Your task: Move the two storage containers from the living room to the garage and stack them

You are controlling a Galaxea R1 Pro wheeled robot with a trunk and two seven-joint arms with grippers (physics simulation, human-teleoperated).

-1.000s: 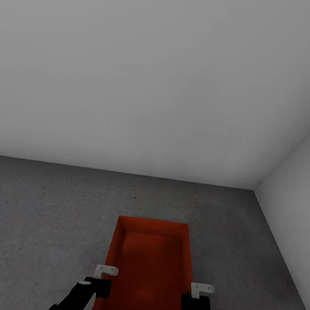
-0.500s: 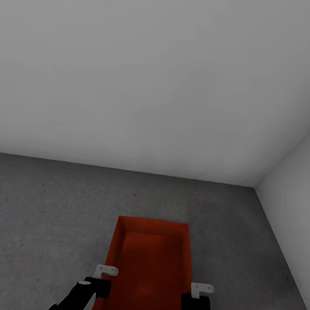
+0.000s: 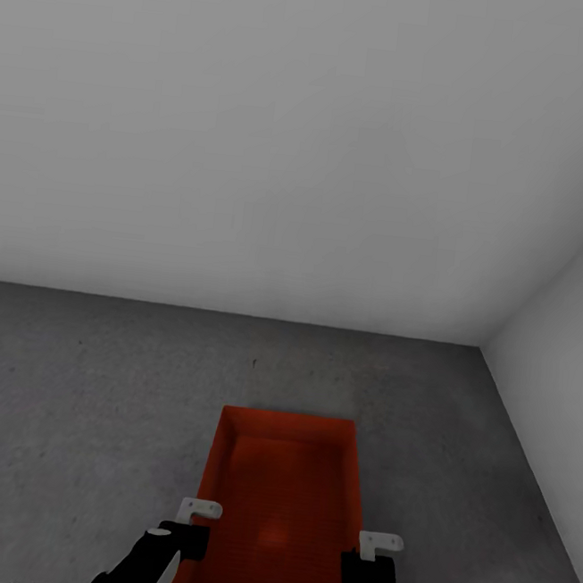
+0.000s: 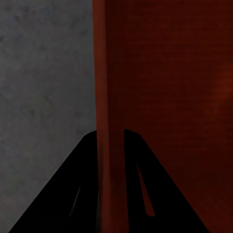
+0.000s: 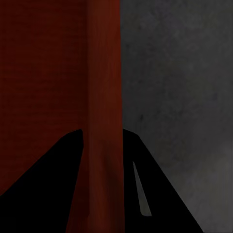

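No text, label, brand, number or sign can be read anywhere in these views. The orange-red rectangular lidless plastic storage container (image 3: pixel 282 506) has plain walls with no print on them, and the dark grey mottled concrete floor (image 3: pixel 90 414) and the pale grey walls (image 3: pixel 253 144) carry no markings.
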